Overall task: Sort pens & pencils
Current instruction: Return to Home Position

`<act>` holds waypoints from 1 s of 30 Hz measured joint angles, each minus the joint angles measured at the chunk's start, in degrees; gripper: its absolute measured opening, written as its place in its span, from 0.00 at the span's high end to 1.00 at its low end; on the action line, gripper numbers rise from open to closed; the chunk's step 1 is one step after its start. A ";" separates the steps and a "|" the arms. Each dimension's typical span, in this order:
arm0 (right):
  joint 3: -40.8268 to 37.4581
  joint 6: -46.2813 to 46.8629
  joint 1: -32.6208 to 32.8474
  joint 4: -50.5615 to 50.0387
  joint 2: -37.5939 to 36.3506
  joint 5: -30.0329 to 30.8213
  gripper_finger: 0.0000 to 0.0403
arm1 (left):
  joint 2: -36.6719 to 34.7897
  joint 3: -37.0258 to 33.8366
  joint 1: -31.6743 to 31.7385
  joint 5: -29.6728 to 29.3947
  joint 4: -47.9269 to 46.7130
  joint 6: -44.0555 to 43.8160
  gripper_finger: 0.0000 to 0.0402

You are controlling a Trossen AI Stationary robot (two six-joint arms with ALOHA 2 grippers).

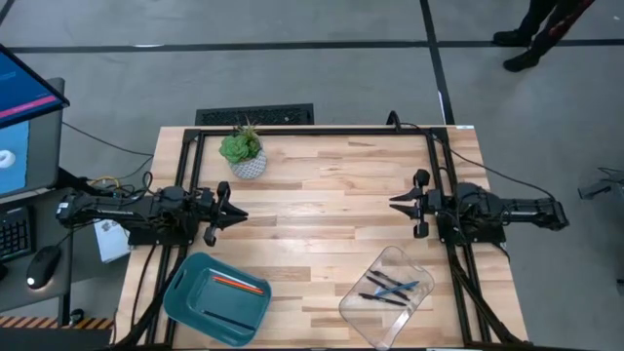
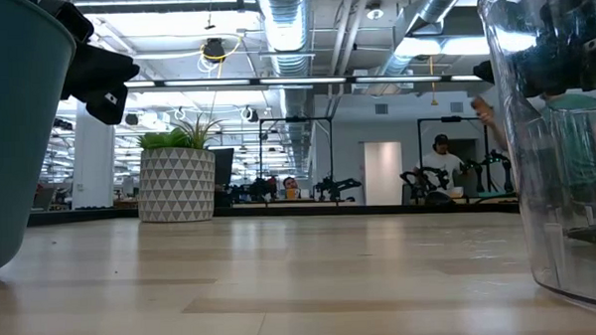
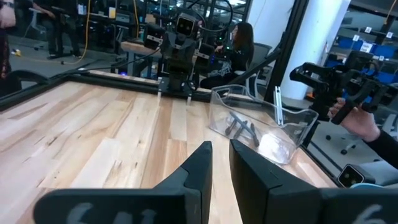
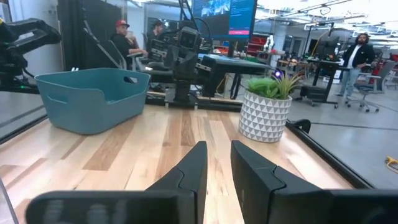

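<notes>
Several slim pens [image 1: 392,287], mostly black and one teal-blue, lie in the clear plastic bin [image 1: 386,297] near the table's near right edge; the bin also shows in the left wrist view [image 3: 261,121]. An orange-red pencil [image 1: 240,285] and a dark one [image 1: 225,318] lie in the teal bin [image 1: 216,298] at the near left. My left gripper [image 1: 241,216] hovers at the table's left side, fingers nearly together, holding nothing. My right gripper [image 1: 394,203] hovers at the right side, likewise narrow and empty.
A small potted plant [image 1: 243,152] in a white patterned pot stands near the far edge, left of centre. Bare wood lies between the two grippers. A black frame runs round the table top. People and other robot stations show in the room behind.
</notes>
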 joint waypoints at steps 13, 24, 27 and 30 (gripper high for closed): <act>0.00 0.02 0.00 0.00 0.00 -0.01 0.76 | 0.00 0.07 0.00 -0.24 -4.02 -0.02 0.89; 0.00 0.02 0.00 0.00 0.00 -0.01 0.76 | 0.59 0.22 0.00 -2.01 -11.76 -0.04 0.89; 0.00 0.02 0.00 -0.01 0.00 -0.02 0.76 | 0.57 0.22 0.00 -3.13 -12.18 -0.04 0.89; 0.00 0.02 0.00 0.00 0.00 -0.02 0.76 | 0.59 0.22 0.00 -3.67 -12.30 -0.04 0.89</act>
